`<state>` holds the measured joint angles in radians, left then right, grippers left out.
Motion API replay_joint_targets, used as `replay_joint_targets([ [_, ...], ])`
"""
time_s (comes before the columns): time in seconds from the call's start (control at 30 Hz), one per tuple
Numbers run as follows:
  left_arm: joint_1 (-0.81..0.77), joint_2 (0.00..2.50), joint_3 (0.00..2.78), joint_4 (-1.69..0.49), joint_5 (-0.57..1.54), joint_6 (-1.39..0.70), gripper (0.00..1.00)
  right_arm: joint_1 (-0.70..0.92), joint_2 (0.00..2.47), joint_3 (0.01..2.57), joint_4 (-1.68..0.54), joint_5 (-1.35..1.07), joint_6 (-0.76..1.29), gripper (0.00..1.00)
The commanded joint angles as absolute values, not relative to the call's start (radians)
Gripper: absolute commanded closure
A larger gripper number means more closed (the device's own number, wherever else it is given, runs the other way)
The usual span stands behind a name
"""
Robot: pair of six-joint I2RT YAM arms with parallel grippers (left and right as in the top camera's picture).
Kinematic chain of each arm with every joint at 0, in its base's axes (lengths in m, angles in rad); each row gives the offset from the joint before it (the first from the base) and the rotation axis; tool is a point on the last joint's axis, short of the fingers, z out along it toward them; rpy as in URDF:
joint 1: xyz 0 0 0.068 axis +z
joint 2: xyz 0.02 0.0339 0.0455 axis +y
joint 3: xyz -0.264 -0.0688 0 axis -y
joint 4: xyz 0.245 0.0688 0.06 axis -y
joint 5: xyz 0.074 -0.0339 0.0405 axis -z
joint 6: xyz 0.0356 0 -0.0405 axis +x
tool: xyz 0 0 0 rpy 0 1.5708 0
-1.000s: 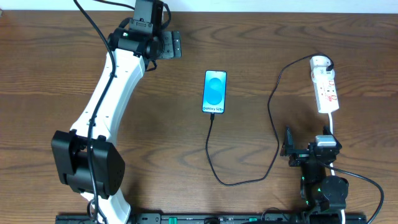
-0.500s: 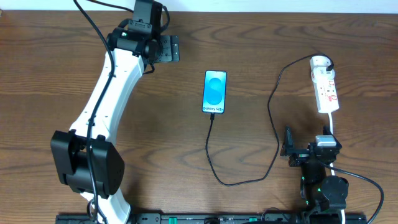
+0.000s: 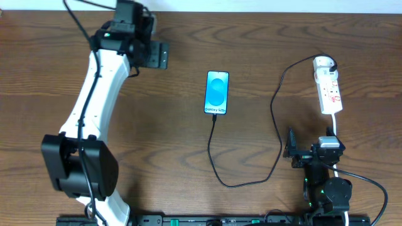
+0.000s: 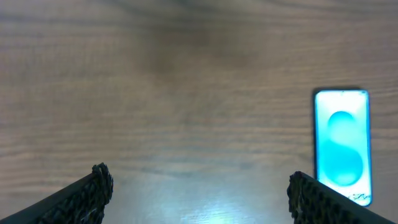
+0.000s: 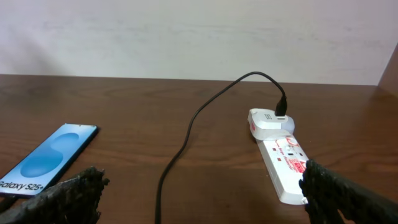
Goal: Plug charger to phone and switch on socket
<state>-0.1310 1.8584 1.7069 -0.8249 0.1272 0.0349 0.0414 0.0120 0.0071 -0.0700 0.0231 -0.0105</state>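
from above, the phone (image 3: 217,92) lies flat near the middle of the wooden table (image 3: 188,144), screen up and lit blue. the charger cable (image 3: 233,184) meets the phone's lower edge, loops towards the near side of the table, then climbs to the far end of the power strip (image 3: 330,88), where it goes into a white plug. the power strip lies at the right side, well apart from the phone. the left gripper (image 3: 160,55) hangs over the far left of the table, away from the phone and touching nothing. the right gripper (image 3: 290,151) sits low at the right, near the cable's rising stretch and just below the power strip.

from the left wrist, both fingers (image 4: 93,194) stand spread wide at the lower corners with bare wood between them. the phone shows at the right edge, apart from them.

from the right wrist, the fingers (image 5: 69,200) are spread wide too, holding nothing. the phone lies to the left, the power strip to the right, and the cable arcs between them into the plug.
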Motion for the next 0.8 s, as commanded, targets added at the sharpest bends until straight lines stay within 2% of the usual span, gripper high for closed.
replay_joint_targets([
  [0.0, -0.107, 1.776, 1.636, -0.822, 0.157, 0.059, 0.08, 0.033, 0.005, 0.006, -0.073, 0.038, 0.003, 0.01],
  [0.77, -0.067, 1.194, 0.943, -0.442, 0.144, 0.056, 0.08, 0.033, 0.005, 0.006, -0.073, 0.038, 0.003, 0.01],
])
